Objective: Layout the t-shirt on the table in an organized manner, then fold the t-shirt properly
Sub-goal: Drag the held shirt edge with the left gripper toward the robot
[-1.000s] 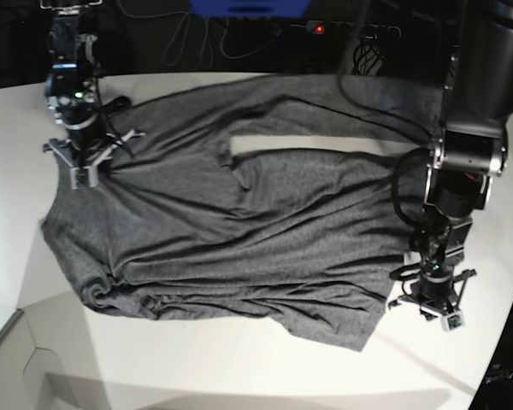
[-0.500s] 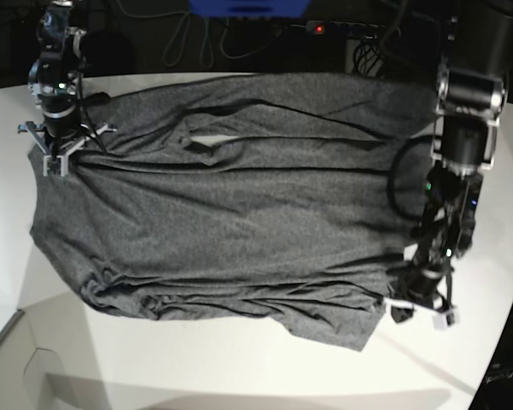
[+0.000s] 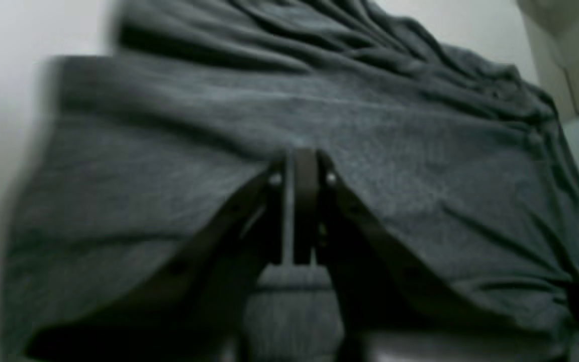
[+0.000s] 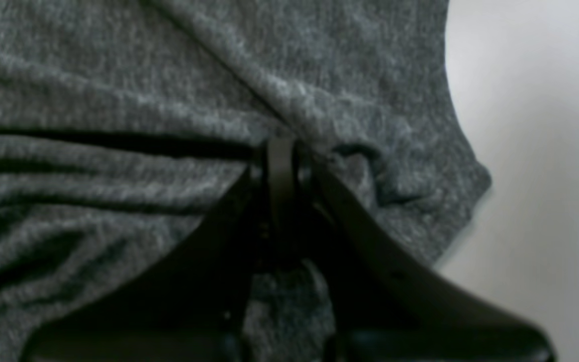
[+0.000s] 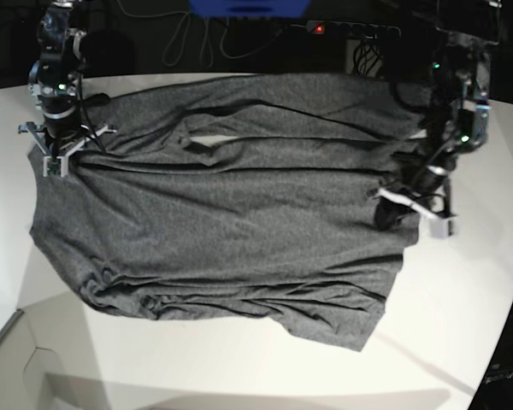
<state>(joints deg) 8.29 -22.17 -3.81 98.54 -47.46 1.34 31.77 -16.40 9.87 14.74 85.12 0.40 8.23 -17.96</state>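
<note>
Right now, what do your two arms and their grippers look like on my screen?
Both arms are black with exposed cabling and small green lights. The left gripper and right gripper have pale grey tips in the base view. Up close, the left gripper shows slim black fingers with two silver screws, and the right gripper shows plain black fingers.

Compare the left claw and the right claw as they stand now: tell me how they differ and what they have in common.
The left claw is empty, moving above the t-shirt on the base view's right; the right claw grips the edge on that view's left, at the far corner. White table shows close beside the right claw; the left claw is ringed by cloth. Both are shut, but only the right one is pinching a fold.
</note>
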